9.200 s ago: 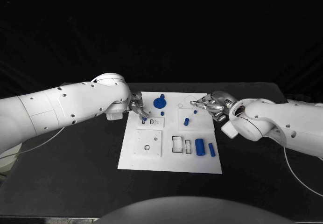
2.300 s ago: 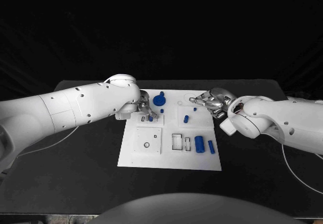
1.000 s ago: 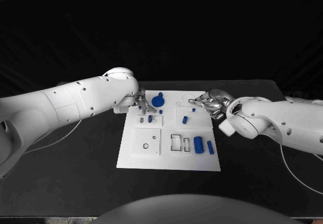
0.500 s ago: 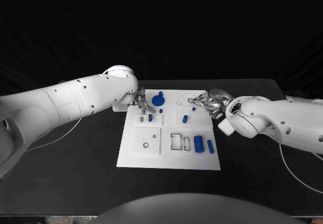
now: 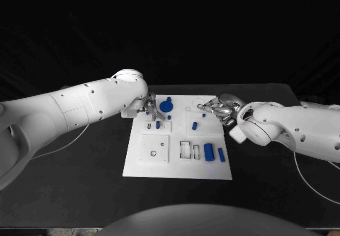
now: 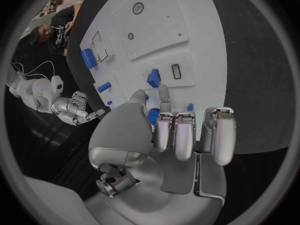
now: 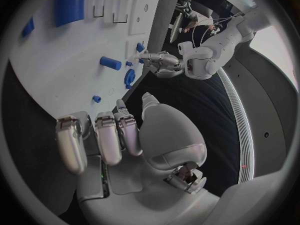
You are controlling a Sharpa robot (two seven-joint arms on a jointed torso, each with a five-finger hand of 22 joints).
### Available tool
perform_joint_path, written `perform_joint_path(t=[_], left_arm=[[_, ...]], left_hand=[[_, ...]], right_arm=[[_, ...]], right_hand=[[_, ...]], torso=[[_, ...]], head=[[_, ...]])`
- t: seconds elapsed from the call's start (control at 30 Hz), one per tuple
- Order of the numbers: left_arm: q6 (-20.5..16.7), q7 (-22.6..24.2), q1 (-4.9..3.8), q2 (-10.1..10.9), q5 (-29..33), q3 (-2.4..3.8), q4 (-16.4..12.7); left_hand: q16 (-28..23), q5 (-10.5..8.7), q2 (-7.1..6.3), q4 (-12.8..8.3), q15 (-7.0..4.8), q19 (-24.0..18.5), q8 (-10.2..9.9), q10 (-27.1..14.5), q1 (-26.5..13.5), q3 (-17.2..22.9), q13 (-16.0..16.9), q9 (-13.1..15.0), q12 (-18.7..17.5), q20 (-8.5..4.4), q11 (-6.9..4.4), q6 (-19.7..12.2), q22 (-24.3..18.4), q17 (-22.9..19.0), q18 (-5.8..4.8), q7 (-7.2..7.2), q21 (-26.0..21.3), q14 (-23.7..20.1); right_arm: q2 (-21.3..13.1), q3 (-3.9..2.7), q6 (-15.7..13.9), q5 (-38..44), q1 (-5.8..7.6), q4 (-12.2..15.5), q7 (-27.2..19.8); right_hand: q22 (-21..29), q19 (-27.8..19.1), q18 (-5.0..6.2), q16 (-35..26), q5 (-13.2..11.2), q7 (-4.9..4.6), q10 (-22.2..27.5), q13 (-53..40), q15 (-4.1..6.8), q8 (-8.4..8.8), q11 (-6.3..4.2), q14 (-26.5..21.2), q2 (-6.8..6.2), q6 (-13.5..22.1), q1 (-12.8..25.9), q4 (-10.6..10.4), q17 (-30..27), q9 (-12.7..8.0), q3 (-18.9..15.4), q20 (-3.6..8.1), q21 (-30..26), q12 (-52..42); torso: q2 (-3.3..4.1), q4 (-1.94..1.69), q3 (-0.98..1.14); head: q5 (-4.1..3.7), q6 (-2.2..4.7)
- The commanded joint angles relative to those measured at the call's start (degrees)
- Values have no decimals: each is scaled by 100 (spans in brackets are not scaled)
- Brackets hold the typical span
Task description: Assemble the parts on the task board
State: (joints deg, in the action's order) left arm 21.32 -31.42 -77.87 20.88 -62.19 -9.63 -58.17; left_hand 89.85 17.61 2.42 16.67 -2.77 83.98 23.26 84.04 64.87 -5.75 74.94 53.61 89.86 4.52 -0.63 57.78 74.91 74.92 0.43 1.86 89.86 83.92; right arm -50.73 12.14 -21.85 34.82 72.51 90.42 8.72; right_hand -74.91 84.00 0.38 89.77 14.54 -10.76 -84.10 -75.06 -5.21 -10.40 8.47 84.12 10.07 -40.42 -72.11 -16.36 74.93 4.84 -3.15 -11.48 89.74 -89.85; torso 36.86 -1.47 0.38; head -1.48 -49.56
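Note:
The white task board [image 5: 179,168] lies mid-table. My left hand [image 5: 149,111] hovers over its far left corner, beside the round blue gear part [image 5: 166,105]. The forefinger [image 6: 164,92] points at a short blue part [image 6: 153,78] standing in the small socket plate next to an empty slot [image 6: 176,71]. I see nothing gripped in this hand [image 6: 172,135]. My right hand [image 5: 217,108] hangs at the far right corner, fingers loose and empty [image 7: 119,135]. A small blue peg [image 5: 204,116] and a blue pin [image 5: 195,126] lie near it.
A thick blue cylinder [image 5: 208,152] and a slim blue bar [image 5: 221,155] lie at the board's near right, beside two rectangular cut-outs [image 5: 185,150]. A square plate with a round hole [image 5: 154,153] sits at the near left. Black table surrounds the board.
My left hand has drawn back from the socket plate toward the board's far edge, leaving the short blue part standing there. The right hand has stayed in place.

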Motion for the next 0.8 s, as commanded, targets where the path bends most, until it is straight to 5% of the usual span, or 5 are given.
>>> perform_joint_path(t=[0.03,0.8], left_arm=[[108,89,-2,-44,44,1,24],[310,-11,13,-102,59,-61,73]], left_hand=[[15,34,27,1,-36,602,-13,596,85,35,1506,11,14,-47,-48,-42,1509,1508,-43,7,14,608],[15,44,73,-1,-41,602,-56,596,312,106,1506,40,14,-52,-56,-66,1509,1508,-43,-1,14,608]], right_arm=[[11,0,60,27,-5,1,-8],[20,0,68,27,-6,0,-18]], right_hand=[[-1509,600,-38,23,29,-215,-590,-1494,-39,-18,43,588,43,23,-36,-2,1507,9,-23,-28,26,-15],[-1509,600,-38,23,46,-217,-590,-1494,-40,-23,45,588,45,25,-46,1,1507,9,-27,-30,26,-15]], torso=[[2,-8,2],[1,4,3]], head=[[13,-8],[-3,-13]])
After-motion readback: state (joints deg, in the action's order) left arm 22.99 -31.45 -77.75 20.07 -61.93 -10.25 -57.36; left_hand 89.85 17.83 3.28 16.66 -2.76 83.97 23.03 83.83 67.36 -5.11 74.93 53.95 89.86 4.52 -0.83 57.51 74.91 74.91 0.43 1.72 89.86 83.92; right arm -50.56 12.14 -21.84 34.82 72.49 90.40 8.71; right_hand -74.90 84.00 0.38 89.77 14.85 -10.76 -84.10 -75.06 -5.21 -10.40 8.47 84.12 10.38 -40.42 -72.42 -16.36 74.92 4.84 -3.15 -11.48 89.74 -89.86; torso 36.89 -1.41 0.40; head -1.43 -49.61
